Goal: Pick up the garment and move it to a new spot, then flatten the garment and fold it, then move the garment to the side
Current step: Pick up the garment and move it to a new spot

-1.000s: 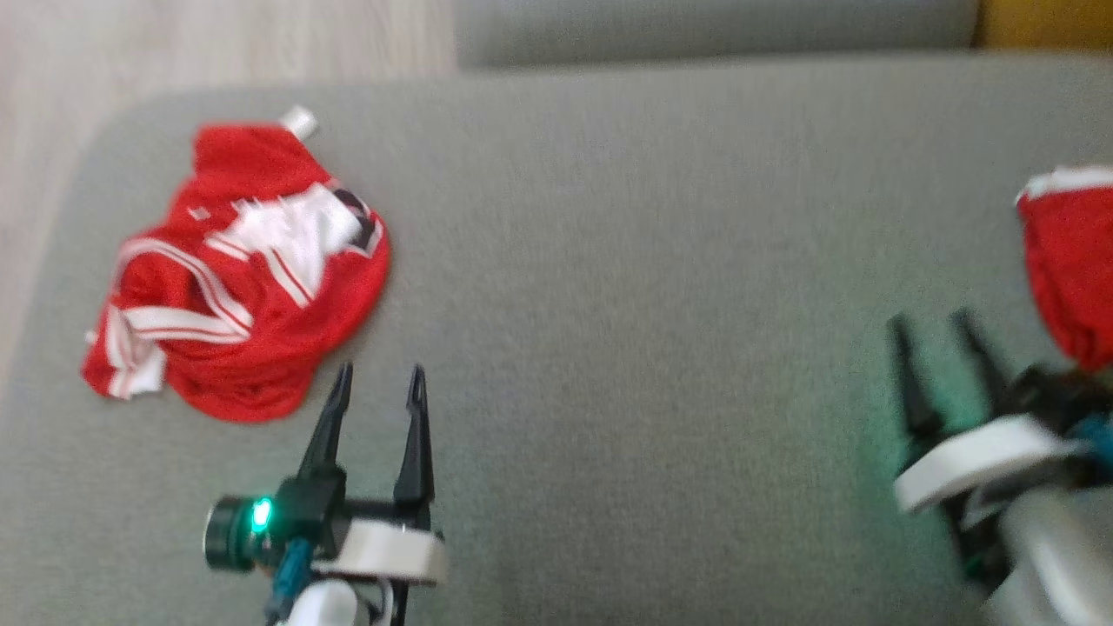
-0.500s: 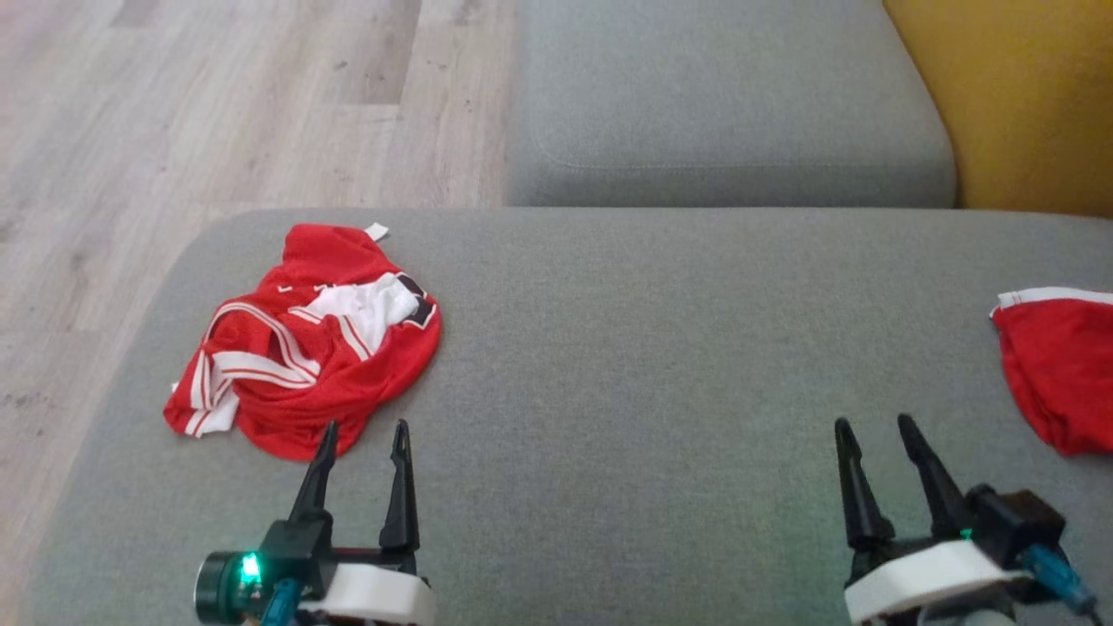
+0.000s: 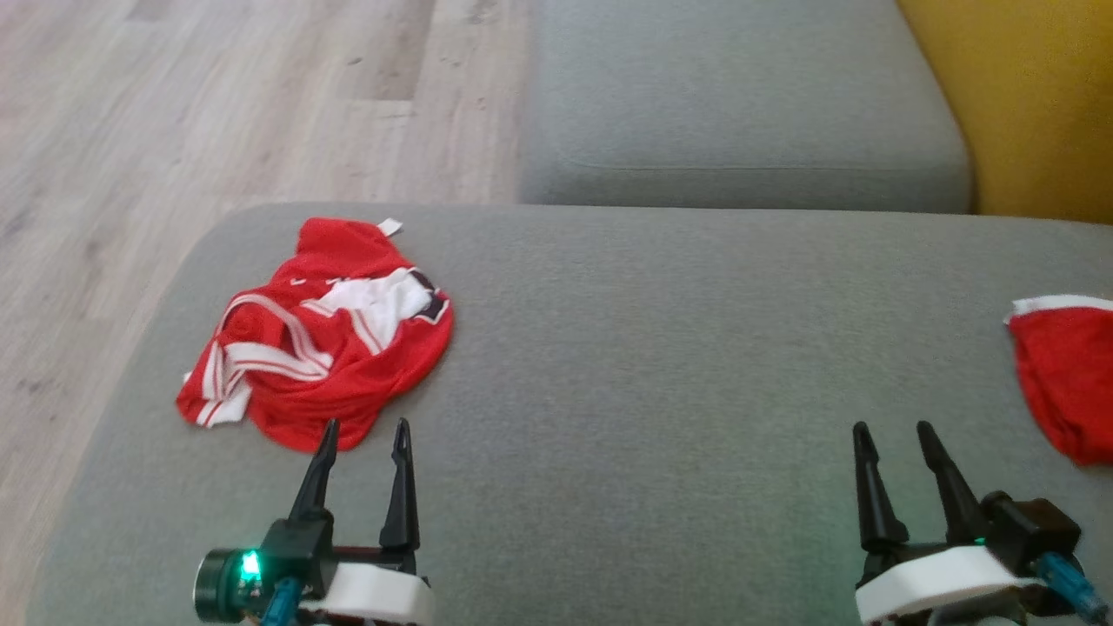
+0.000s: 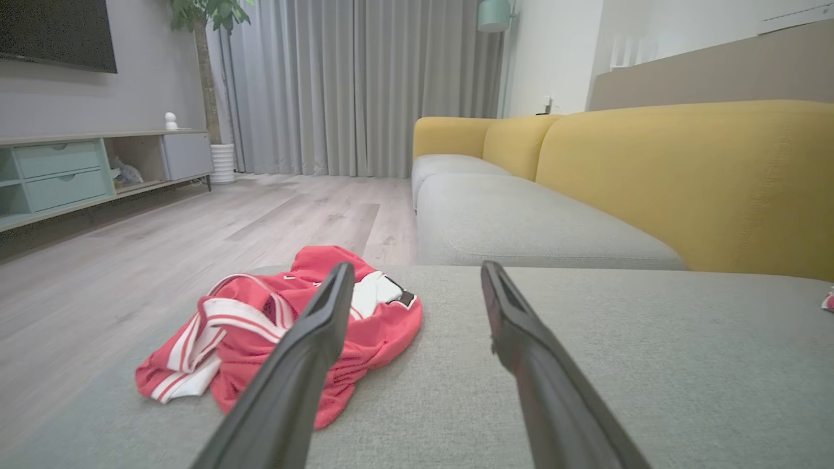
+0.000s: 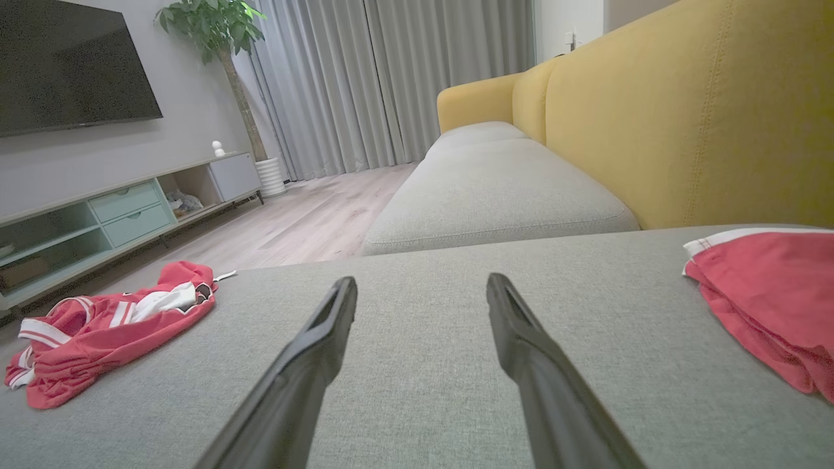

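Fingers (image 3: 401,487) of left gripper (image 3: 366,426) and right gripper (image 3: 892,428) stand spread, empty. Just beyond the left tips lies the crumpled red garment (image 3: 322,348) on the grey cushion (image 3: 652,391): likely light, limp, slippery mesh; pinch a raised striped fold.

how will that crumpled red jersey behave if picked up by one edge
Likely floppy: the red jersey lies in soft crumpled folds, so it should drape. Its thin mesh looks light. The woven grey cushion may grip it.
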Available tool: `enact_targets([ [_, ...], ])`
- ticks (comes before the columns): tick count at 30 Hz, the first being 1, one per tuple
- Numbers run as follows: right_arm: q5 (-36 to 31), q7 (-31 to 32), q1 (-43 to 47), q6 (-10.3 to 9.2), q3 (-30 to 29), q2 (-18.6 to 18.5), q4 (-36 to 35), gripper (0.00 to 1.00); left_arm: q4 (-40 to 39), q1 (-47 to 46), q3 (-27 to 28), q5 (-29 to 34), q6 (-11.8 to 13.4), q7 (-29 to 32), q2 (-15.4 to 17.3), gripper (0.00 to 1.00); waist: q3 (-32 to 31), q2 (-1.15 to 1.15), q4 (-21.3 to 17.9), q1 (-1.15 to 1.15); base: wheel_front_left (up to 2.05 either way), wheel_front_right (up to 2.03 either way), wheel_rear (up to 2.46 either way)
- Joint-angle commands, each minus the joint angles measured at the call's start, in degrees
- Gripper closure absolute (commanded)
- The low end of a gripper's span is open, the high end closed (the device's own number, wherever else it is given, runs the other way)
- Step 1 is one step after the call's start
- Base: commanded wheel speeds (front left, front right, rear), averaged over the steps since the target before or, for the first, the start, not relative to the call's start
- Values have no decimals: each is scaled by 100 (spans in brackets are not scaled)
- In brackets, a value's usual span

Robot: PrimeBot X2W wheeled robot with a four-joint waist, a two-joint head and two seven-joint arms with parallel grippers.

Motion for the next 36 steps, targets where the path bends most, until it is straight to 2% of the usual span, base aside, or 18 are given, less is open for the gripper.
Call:
enact_targets([
  [1,-62,-62,-140,-4,45,-15,-236,0,-196,-259,248,95,9,-29,-1,0,62,0,221,0,0,0,0],
  [5,-93,-62,-161,-4,-90,27,-279,0,-318,-257,345,150,69,-29,0,0,161,0,690,0,0,0,0],
  [6,-93,-62,-161,-4,-90,27,-279,0,-318,-257,345,150,69,-29,0,0,161,0,690,0,0,0,0],
  [9,-121,-62,-190,-4,-214,52,-309,0,-407,-225,454,187,98,-29,-1,0,261,0,1152,0,0,0,0],
  [14,-197,-62,-299,-4,-456,64,-366,0,-506,-232,675,234,23,-29,3,0,491,0,1864,0,0,0,0],
  [18,-244,-62,-380,-4,-557,-3,-373,0,-549,-255,856,253,-25,-29,3,0,668,0,2180,0,0,0,0],
  [23,-289,-62,-455,-4,-573,-211,-411,0,-568,-513,987,274,-143,-29,2,0,1046,0,2285,0,0,0,0],
  [29,-335,-62,-879,-4,-505,-854,-532,0,-420,-1642,982,175,-318,-29,1,0,2063,0,2070,0,0,0,0],
  [32,-336,-62,-1104,-4,-465,-1204,-580,0,180,-2391,909,60,-428,-29,0,0,2558,0,1933,0,0,0,0],
  [36,-320,-62,-1322,-4,-428,-1650,-642,0,1503,-3483,774,-373,-581,35,0,0,3147,0,1770,0,0,0,0],
])
